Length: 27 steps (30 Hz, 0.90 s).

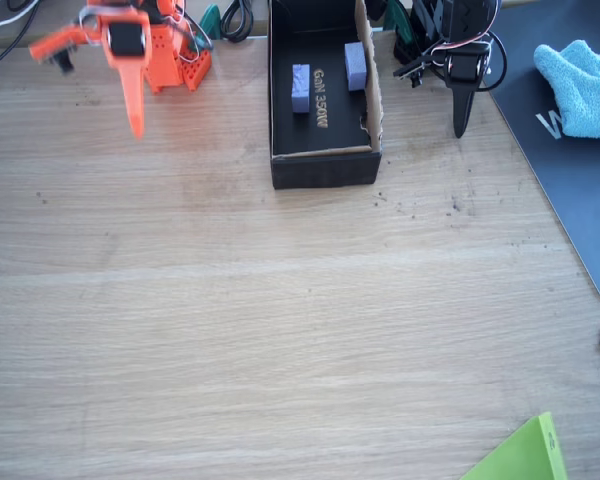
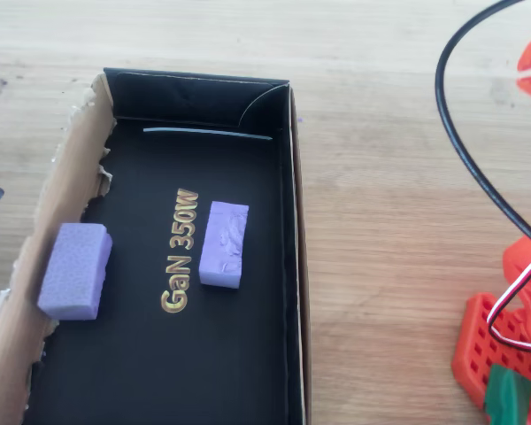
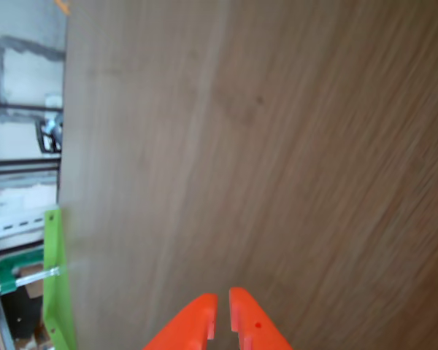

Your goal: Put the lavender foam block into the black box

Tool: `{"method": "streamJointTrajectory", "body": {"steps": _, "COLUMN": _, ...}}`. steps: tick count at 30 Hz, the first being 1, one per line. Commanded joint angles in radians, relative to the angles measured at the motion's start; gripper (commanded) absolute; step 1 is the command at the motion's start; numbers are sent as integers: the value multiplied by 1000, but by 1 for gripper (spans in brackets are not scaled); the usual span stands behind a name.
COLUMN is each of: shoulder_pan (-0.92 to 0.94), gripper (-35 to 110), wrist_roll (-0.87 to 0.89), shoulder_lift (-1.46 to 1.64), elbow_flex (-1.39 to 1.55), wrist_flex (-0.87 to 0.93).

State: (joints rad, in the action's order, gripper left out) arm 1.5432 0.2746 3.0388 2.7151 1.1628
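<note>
The lavender foam block (image 1: 300,88) (image 2: 223,243), pale with a rough, bumpy top, lies on the floor of the black box (image 1: 325,170) (image 2: 195,93), right beside the gold "GaN 350W" lettering. My orange gripper (image 1: 136,120) (image 3: 223,321) hangs above bare wood at the far left of the fixed view, well away from the box. Its fingers (image 3: 252,328) point down at the table, shut with nothing between them.
A smoother, squarer lavender block (image 1: 355,66) (image 2: 75,270) lies in the same box against the torn brown cardboard flap (image 2: 57,204). A dark mat (image 1: 570,170) with a blue cloth (image 1: 580,85) is on the right. A green sheet corner (image 1: 525,455) sits at the front edge.
</note>
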Motion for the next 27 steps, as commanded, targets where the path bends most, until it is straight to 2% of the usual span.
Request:
{"method": "streamJointTrajectory", "body": {"steps": 1, "shoulder_pan": 40, "gripper": 0, "wrist_roll": -20, "shoulder_lift": 0, "elbow_flex": 44, "wrist_flex": -20}}
{"method": "streamJointTrajectory", "body": {"steps": 7, "shoulder_pan": 52, "gripper": 0, "wrist_roll": -20, "shoulder_lift": 0, "elbow_flex": 46, "wrist_flex": 89}}
{"method": "streamJointTrajectory", "body": {"steps": 10, "shoulder_pan": 46, "gripper": 0, "wrist_roll": -83, "shoulder_lift": 0, "elbow_flex": 49, "wrist_flex": 110}}
{"method": "streamJointTrajectory", "body": {"steps": 14, "shoulder_pan": 55, "gripper": 0, "wrist_roll": -117, "shoulder_lift": 2, "elbow_flex": 67, "wrist_flex": 107}}
{"method": "streamJointTrajectory", "body": {"steps": 18, "shoulder_pan": 61, "gripper": 0, "wrist_roll": -106, "shoulder_lift": -31, "elbow_flex": 138, "wrist_flex": 21}}
{"method": "streamJointTrajectory", "body": {"steps": 24, "shoulder_pan": 51, "gripper": 0, "wrist_roll": -54, "shoulder_lift": 2, "elbow_flex": 138, "wrist_flex": 94}}
{"method": "streamJointTrajectory", "body": {"steps": 27, "shoulder_pan": 43, "gripper": 0, "wrist_roll": -84, "shoulder_lift": 2, "elbow_flex": 138, "wrist_flex": 129}}
